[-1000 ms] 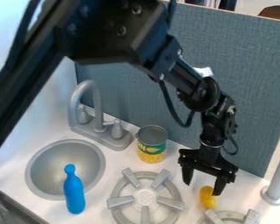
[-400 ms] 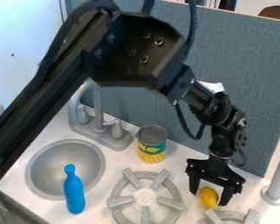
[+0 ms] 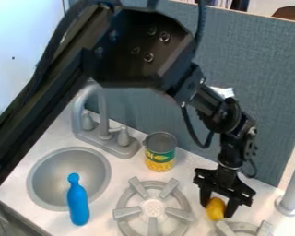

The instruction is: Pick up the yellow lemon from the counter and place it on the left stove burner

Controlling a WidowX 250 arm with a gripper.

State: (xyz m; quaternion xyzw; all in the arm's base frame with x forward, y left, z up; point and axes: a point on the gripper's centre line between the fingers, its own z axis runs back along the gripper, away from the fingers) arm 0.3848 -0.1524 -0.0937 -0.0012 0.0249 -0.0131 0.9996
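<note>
Plainly, one gripper [image 3: 217, 211] clasps one yellow object [image 3: 215, 208].

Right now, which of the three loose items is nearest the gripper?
The yellow object, between the fingers of the gripper; the blue bottle-shaped item and the can are farther away.

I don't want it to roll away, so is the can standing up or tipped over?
Standing up. The can has its round grey top facing up and its bottom on the white counter, near the faucet.
</note>
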